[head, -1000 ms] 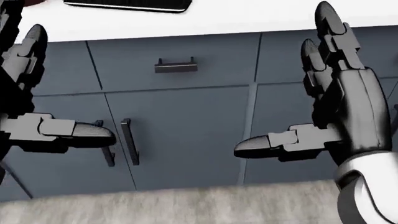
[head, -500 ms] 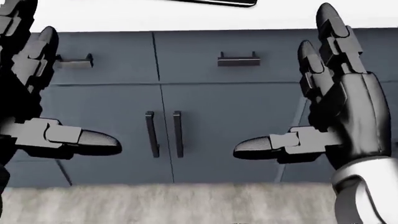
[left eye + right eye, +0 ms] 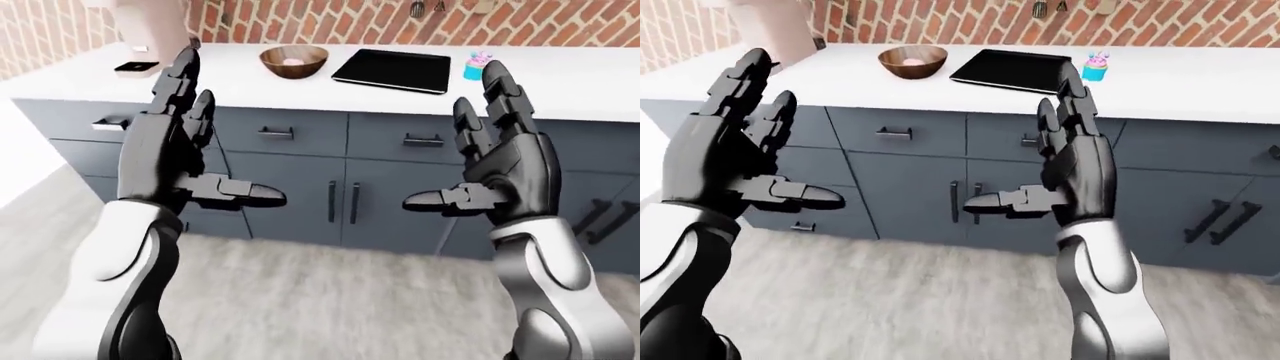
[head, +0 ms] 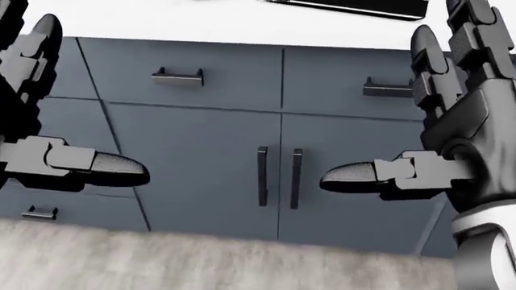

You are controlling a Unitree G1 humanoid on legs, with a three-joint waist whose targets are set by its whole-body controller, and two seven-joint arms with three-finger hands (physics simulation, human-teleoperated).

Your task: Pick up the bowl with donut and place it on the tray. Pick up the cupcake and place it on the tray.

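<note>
In the left-eye view the left hand [image 3: 185, 142] and right hand [image 3: 495, 161] are hanging raised and empty, fingers spread and thumbs pointing inward — apparently carried ready while the robot is standing well short of the counter [image 3: 590, 79]. On that smooth white top the round wooden bowl [image 3: 293, 60], with a pink donut [image 3: 292, 61] inside, is sitting just left of the flat, glossy black tray [image 3: 393, 70]; the small cupcake [image 3: 475, 66] in its blue wrapper is standing just right of the tray. Nothing is on the tray yet. In the head view mostly matte grey cupboard doors [image 4: 201, 163] with slim dark bar handles are showing between the segmented black fingers [image 4: 104, 168]. The right-eye view is adding a brick wall [image 3: 1160, 26] above the counter and pale grained flooring [image 3: 920, 300] below — both task items are lying beyond reach, by my judgement.
</note>
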